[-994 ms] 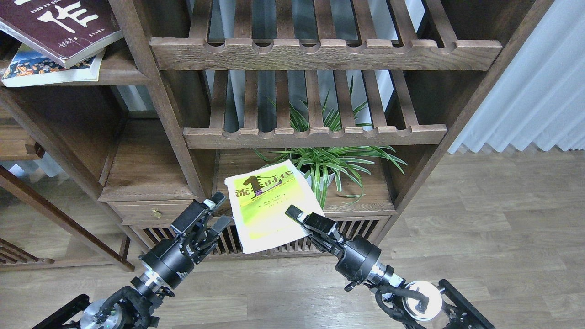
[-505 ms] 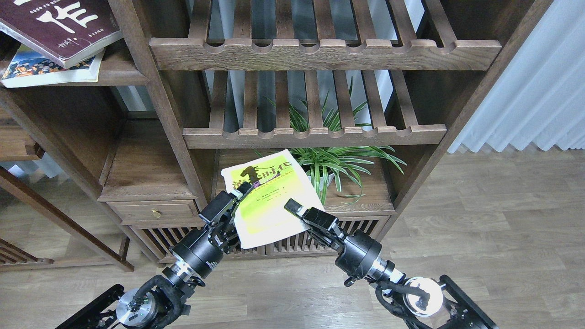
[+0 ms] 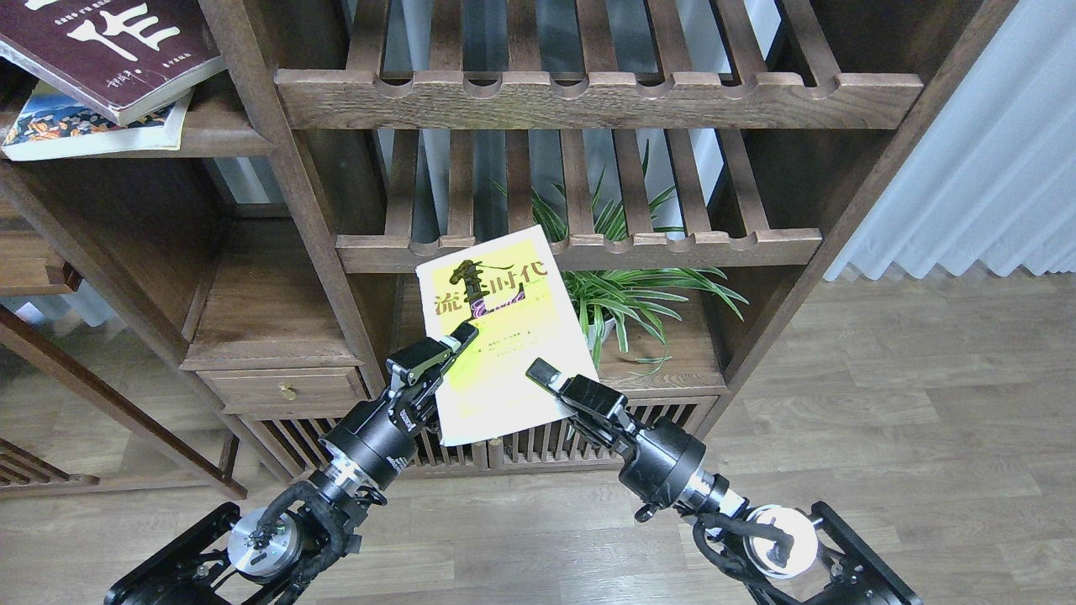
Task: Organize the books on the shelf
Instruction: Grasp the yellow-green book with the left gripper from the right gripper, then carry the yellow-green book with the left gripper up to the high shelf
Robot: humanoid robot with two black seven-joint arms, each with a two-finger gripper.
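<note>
Both pincers, my left gripper (image 3: 454,343) and right gripper (image 3: 546,378), clamp the yellow-green paperback with black characters (image 3: 500,336), held aloft. Farther left, the thick maroon paperback (image 3: 109,50) and blue-illustrated one (image 3: 84,126) already rest on the dark-brown board shelf (image 3: 227,139); one book remains.

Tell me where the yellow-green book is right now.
In the head view the yellow-green book is mid-frame, held up between the left gripper and right gripper, in front of the lower slatted rack and left of the plant.
</note>
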